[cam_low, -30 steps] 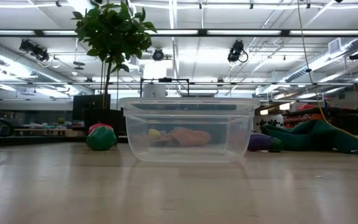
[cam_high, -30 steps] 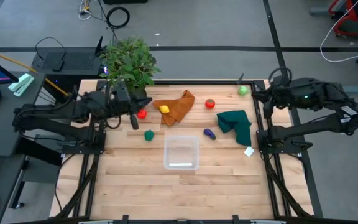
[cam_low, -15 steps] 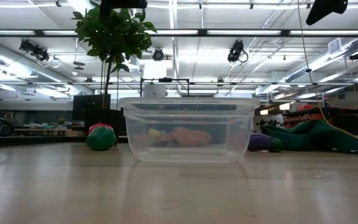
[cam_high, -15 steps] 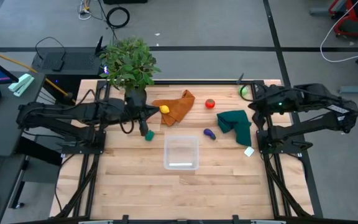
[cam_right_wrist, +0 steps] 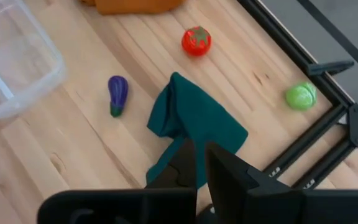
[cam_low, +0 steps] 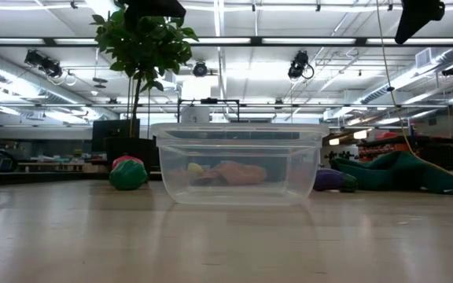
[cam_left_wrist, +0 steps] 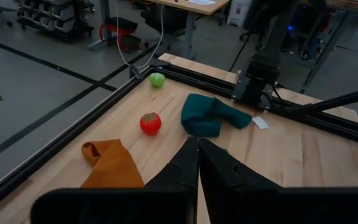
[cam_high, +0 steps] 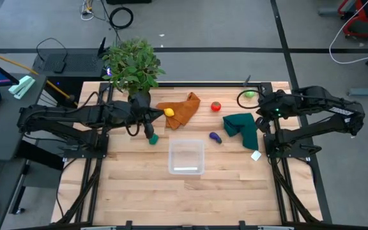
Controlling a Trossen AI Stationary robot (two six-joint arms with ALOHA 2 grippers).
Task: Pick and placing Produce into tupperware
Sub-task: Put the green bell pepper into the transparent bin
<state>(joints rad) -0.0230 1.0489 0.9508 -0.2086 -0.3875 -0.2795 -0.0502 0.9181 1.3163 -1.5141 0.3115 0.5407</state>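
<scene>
You're working on a table (cam_high: pixel 133 191) of pale wood planks, smooth with a soft sheen — in the low view it mirrors the ceiling lights. Its edge is matt black metal rail (cam_right_wrist: pixel 303 146). The tupperware (cam_high: pixel 186 157) is clear plastic, glossy, see-through from the side. Beside it the purple eggplant (cam_right_wrist: pixel 117 92) looks like smooth, shiny plastic, and so does the red tomato (cam_right_wrist: pixel 196 40) further from the tupperware. The dark green cloth (cam_right_wrist: pixel 194 127) next to the eggplant is matt, soft, creased — the orange cloth (cam_left_wrist: pixel 110 167) looks much the same. The gripper fingers (cam_left_wrist: pixel 219 171) look like matt black plastic.
</scene>
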